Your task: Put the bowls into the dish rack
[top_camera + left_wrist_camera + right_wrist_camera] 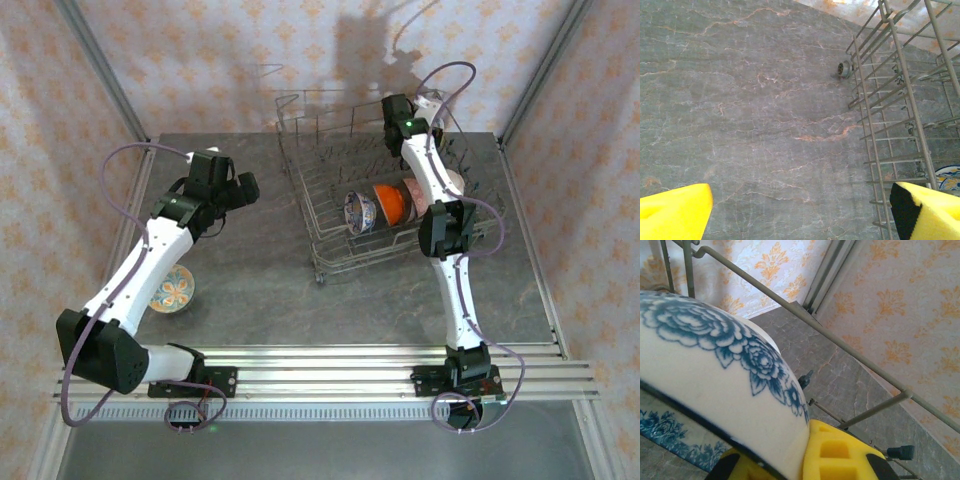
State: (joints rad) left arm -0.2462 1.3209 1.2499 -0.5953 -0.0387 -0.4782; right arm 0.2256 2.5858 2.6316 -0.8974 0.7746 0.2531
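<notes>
From above: rack at 1 o'clock on the table, its far wires hard to tell from the wallpaper. Inside, on edge, a blue bowl. Just beside it at 3 o'clock, an orange bowl, then a pinkish bowl largely hidden behind the right arm. Hard to count more there, with wires and arm in the way.

At 8 o'clock on the table, outside the rack, a brown-patterned bowl, its left part covered by the left arm. Left gripper at 10 o'clock, well apart from that bowl. In its wrist view, yellow fingers spread wide over bare stone, nothing between them, both cut off by the lower edge. Rack wall at 3 o'clock.

Right gripper at the rack's far end, clamped together on a flowered bowl — blue blooms on white, cropped at left and bottom. So close as to hide the fingers but for yellow stubs. Behind it, a rack rail slanting across toward 4 o'clock.
</notes>
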